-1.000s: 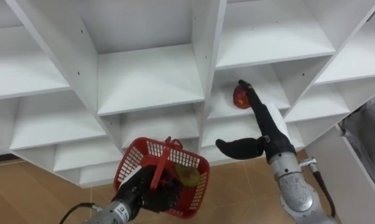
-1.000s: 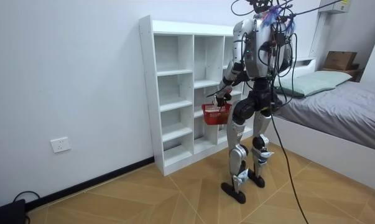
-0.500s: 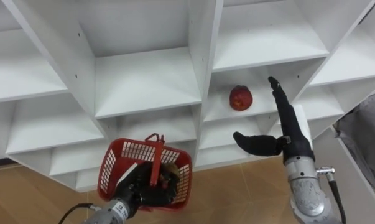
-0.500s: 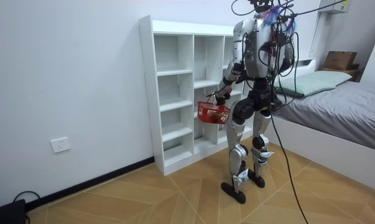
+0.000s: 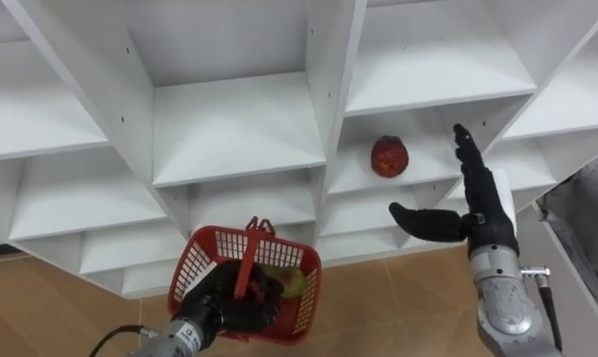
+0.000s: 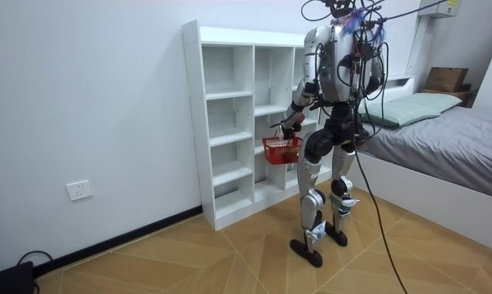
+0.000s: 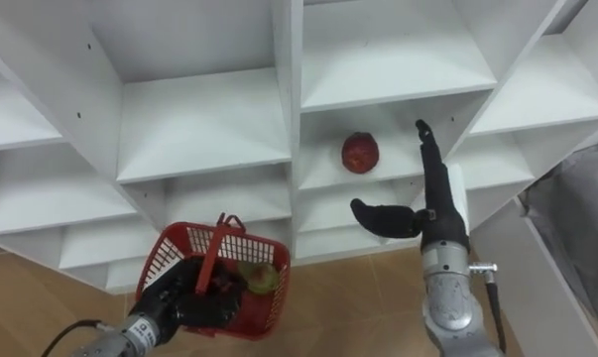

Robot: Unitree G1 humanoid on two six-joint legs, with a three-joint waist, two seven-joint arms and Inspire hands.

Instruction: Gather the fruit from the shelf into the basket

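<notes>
The white closet is an open grid of square compartments split by uprights and flat shelves. The robot stands upright on the wooden floor right in front of it, facing its right-hand half. In the room view a bed with a grey cover stands past the closet's right end.

A red plastic basket with mesh walls hangs in front of the closet's lower compartments, below and left of its central upright. The left hand holds it from above, its dark fingers curled tight round the red handle.

The right hand is raised before the closet, to the right of the central upright. Its fingers are straight and held close together, pointing up toward the right wall of a compartment. The thumb sticks out sideways to the left, and the hand grips nothing.

A red fruit lies on the shelf of that compartment, near its middle. It sits left of the fingers and above the thumb, clearly apart from both. It is round and dark red, with a dimple on top.

A smaller green fruit lies inside the basket, against its right wall, partly hidden by the left hand's fingers.
</notes>
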